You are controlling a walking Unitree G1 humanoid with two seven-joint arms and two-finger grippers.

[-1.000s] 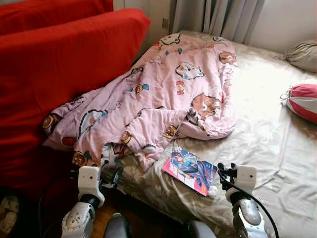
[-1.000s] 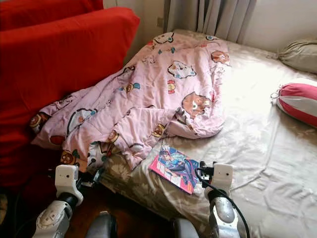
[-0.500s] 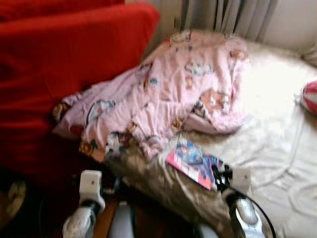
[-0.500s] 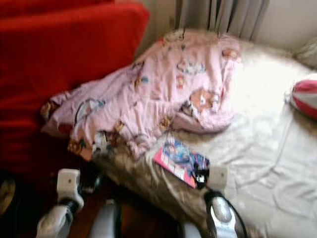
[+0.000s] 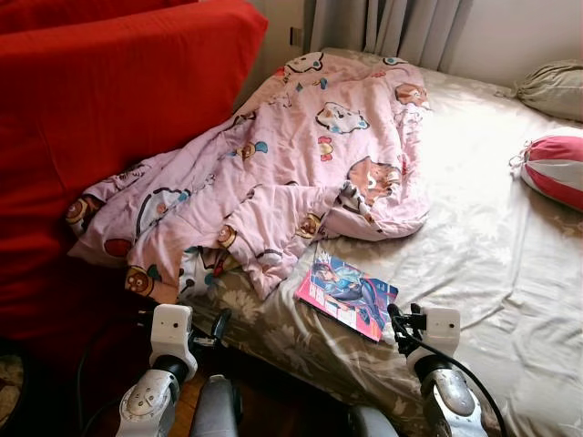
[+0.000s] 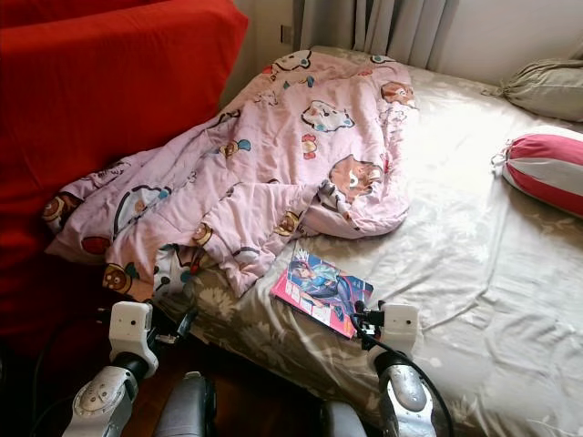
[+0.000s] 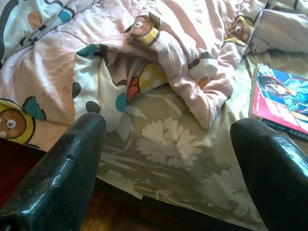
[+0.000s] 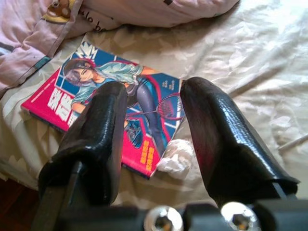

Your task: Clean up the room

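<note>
So there's a big bed with a beige floral-print sheet [image 5: 492,264], and everything else sits relative to it. A tall red upholstered sofa back [image 5: 100,118] stands right against the bed's left side. A rumpled pink cartoon-print quilt [image 5: 301,173] sprawls over the left half of the bed, draping off the near-left corner. Grey curtains [image 5: 392,27] hang behind the bed's far end. A red-and-white striped cushion [image 5: 557,168] and a beige pillow [image 5: 551,86] lie along the bed's right edge.

A glossy pink-and-blue comic magazine [image 5: 348,293] lies flat near the bed's front edge, just beside the quilt's hem, with a small crumpled white tissue [image 8: 177,155] touching its corner.

The right gripper [image 5: 399,320] hangs over that magazine corner, fingers partly open, nothing held. The left gripper [image 5: 215,328] sits at the bed's near-left corner, fingers wide apart.
</note>
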